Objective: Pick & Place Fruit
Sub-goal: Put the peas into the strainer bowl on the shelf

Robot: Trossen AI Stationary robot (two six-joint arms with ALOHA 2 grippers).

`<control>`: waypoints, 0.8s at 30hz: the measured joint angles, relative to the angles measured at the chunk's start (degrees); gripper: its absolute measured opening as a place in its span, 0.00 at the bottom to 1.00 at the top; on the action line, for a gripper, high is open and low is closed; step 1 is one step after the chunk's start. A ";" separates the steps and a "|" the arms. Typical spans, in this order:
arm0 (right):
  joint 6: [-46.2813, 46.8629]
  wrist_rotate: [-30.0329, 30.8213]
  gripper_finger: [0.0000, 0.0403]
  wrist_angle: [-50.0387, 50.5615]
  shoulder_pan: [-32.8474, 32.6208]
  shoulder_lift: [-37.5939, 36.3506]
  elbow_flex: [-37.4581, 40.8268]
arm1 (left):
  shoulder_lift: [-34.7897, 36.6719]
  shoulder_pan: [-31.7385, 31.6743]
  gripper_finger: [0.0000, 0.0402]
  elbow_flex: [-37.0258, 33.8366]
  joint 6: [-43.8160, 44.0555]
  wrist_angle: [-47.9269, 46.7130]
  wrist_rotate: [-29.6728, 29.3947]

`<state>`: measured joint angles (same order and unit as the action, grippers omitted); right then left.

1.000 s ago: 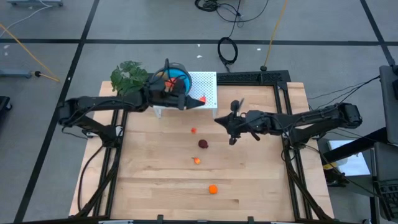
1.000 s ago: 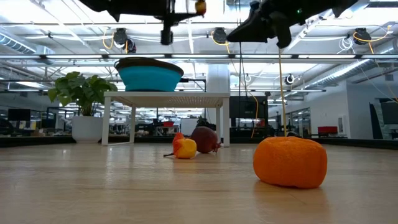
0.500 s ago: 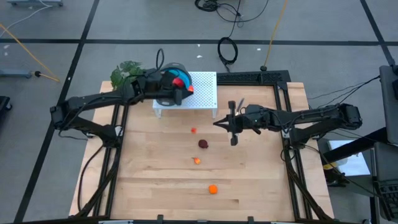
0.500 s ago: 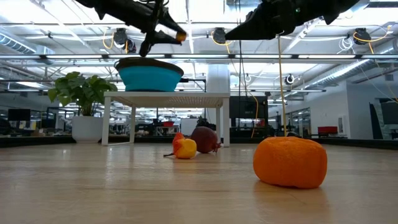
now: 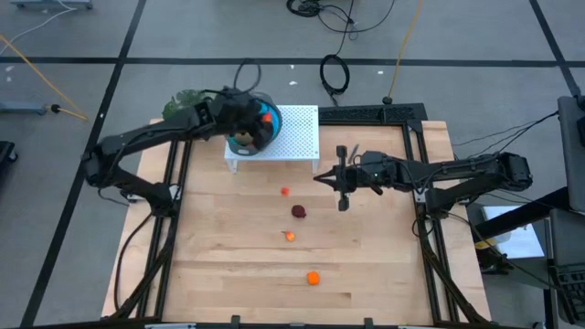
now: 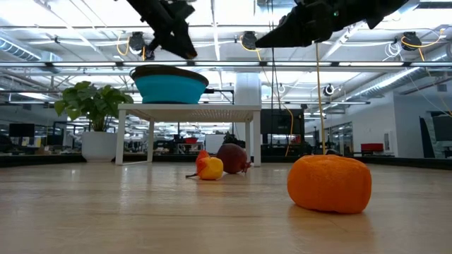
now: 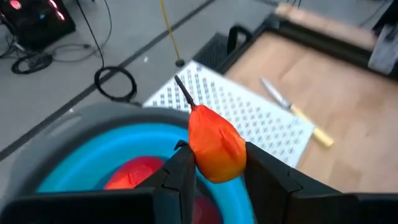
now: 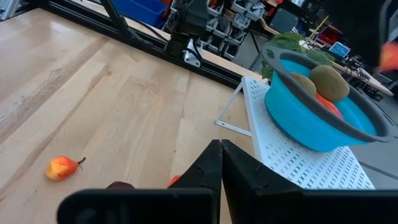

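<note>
the orange-red fruit [image 7: 214,144] sits pinched between my left gripper [image 7: 214,163] fingers, its dark stem pointing up and away from me, its long axis running roughly along the stem line. it hangs directly over the blue bowl [image 7: 93,152], which fills the lower left of my left wrist view, with a red piece [image 7: 134,172] already lying inside just beneath and to the left of what i hold. the drop turns on that one thing: the fruit is above the bowl's hollow, inside its rim line, so i judge that letting go should land it in the bowl rather than on the white perforated stand [image 7: 249,112].

in the high view my left gripper [image 5: 245,123] covers the bowl at the upper centre, so the bowl's contents are mostly hidden there. my right gripper [image 5: 342,181] waits over the table right of centre, fingers pressed together on nothing. from its wrist view the bowl [image 8: 317,112] shows two olive-brown ovals [image 8: 329,82].

left on the wood table [image 5: 228,265]: a tiny orange-red bit [image 5: 284,191], a dark red ball [image 5: 299,211], a small orange-yellow piece [image 5: 290,236] and an orange ball [image 5: 313,278], all nearer my right arm. a knife [image 7: 295,112] lies past the stand.
</note>
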<state>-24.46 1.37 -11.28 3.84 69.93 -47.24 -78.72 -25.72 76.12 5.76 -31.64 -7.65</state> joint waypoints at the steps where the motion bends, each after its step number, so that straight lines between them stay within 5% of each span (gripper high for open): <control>1: -0.01 0.02 0.00 0.02 0.02 0.00 0.00 | -0.88 -0.06 0.29 -0.01 -0.48 -0.28 0.12; 24: 1.32 0.02 0.00 0.00 0.24 -0.02 0.00 | -4.56 -1.70 0.29 -0.04 -0.79 -10.97 3.29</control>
<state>-23.14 1.39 -11.29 4.08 69.91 -47.24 -83.29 -27.42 76.07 4.97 -42.61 -4.36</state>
